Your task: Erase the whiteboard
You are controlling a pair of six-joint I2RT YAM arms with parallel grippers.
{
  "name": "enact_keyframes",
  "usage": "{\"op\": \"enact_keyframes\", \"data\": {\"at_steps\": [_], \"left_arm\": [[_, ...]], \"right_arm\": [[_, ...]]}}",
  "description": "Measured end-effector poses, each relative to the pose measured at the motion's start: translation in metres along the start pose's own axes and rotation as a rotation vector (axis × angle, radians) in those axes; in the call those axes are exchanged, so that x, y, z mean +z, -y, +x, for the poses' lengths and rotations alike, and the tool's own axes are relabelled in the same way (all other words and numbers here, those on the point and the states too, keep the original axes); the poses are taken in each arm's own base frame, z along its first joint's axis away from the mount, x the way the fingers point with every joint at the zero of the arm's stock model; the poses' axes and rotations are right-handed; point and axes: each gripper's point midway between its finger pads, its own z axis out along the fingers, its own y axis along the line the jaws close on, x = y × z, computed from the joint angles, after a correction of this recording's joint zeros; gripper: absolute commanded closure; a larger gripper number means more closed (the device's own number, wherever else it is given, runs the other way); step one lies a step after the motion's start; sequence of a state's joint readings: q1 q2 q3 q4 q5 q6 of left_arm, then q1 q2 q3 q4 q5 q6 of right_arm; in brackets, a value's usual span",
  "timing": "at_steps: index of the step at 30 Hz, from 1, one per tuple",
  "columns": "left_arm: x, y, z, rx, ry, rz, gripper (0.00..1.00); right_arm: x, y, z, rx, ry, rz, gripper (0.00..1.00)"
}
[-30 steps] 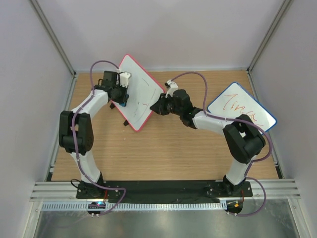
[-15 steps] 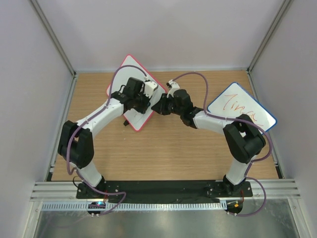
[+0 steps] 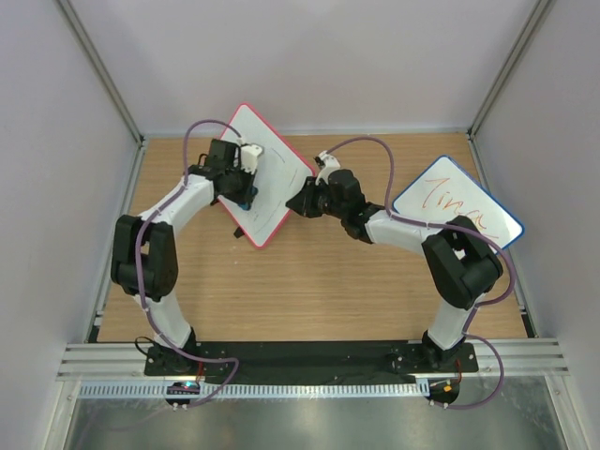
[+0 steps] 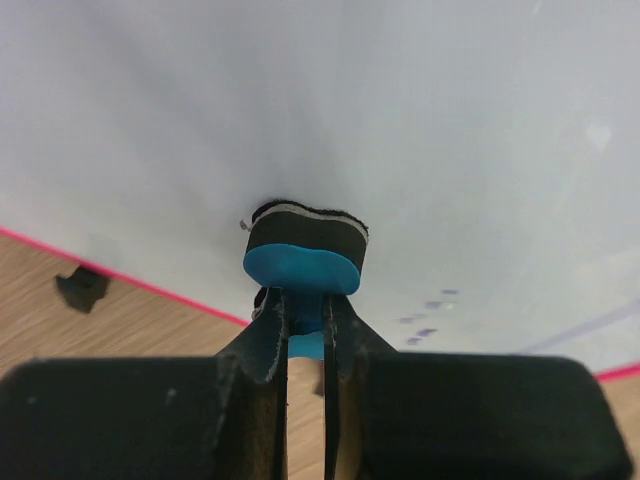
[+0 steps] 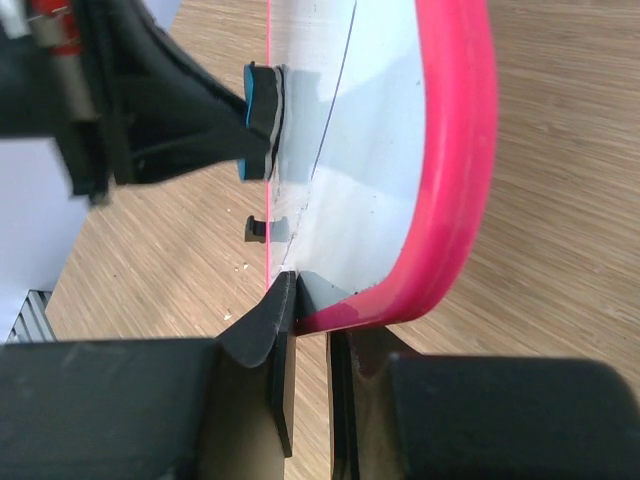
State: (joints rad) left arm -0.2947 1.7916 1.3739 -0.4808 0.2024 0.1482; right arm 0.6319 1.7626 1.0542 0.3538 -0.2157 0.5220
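Swung back leftward across the whiteboard (image 3: pixel 277 178) since half a second ago: left gripper (image 3: pixel 244 187), clamped on a blue-backed eraser (image 4: pixel 303 258), dark felt pressed flat to the glossy white face. Board tilted up off the wooden table (image 3: pixel 309 281), nipped tight at its rounded red-pink rim by the right gripper (image 5: pixel 310 290). Faint thin lines near the frame. Well apart at right, a blue-framed board (image 3: pixel 457 214) with orange writing.

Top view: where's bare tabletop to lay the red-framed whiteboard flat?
Bare wooden tabletop lies mid-table, ahead of the black base plate. Crowded: red-framed whiteboard held by the right pincer, left pincer clamping a blue eraser against it; blue-framed board fills the right.
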Motion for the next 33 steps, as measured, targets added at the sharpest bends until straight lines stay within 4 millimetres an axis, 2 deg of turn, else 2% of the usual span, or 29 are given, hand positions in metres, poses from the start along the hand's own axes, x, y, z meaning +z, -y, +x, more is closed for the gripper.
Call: {"op": "enact_keyframes", "data": {"at_steps": [2,4,6,9,11,13,20,23,29,33], "left_arm": [[0.006,-0.03,0.015,-0.04,-0.023,-0.049,1.0],[0.01,-0.05,0.032,-0.067,-0.054,-0.085,1.0],[0.011,-0.054,0.039,-0.07,-0.065,-0.094,1.0],[0.011,-0.052,0.039,-0.039,-0.062,-0.111,1.0],[0.01,-0.046,0.039,-0.01,-0.062,-0.133,1.0],[0.008,-0.033,0.041,0.029,-0.071,-0.142,1.0],[-0.009,0.055,0.043,0.209,-0.099,-0.05,1.0],[-0.012,0.074,0.045,0.243,-0.108,-0.015,1.0],[-0.012,0.072,0.046,0.229,-0.108,0.0,1.0],[-0.012,0.063,0.045,0.143,-0.097,0.066,1.0]], "right_arm": [[0.0,-0.002,0.0,-0.007,0.002,-0.009,0.99],[0.001,-0.005,-0.001,-0.021,0.006,-0.019,0.99],[0.001,-0.008,-0.001,-0.033,0.009,-0.027,0.99],[0.0,-0.009,-0.001,-0.043,0.009,-0.029,0.99],[0.0,-0.009,-0.002,-0.047,0.009,-0.03,0.99],[-0.002,-0.009,-0.003,-0.051,0.008,-0.028,0.99],[-0.004,-0.005,-0.001,-0.043,-0.003,-0.006,0.99],[-0.005,-0.003,-0.001,-0.039,-0.008,0.001,0.99],[-0.005,-0.003,0.0,-0.045,-0.01,0.0,0.99],[-0.005,-0.003,-0.001,-0.045,-0.008,-0.001,0.99]]}}
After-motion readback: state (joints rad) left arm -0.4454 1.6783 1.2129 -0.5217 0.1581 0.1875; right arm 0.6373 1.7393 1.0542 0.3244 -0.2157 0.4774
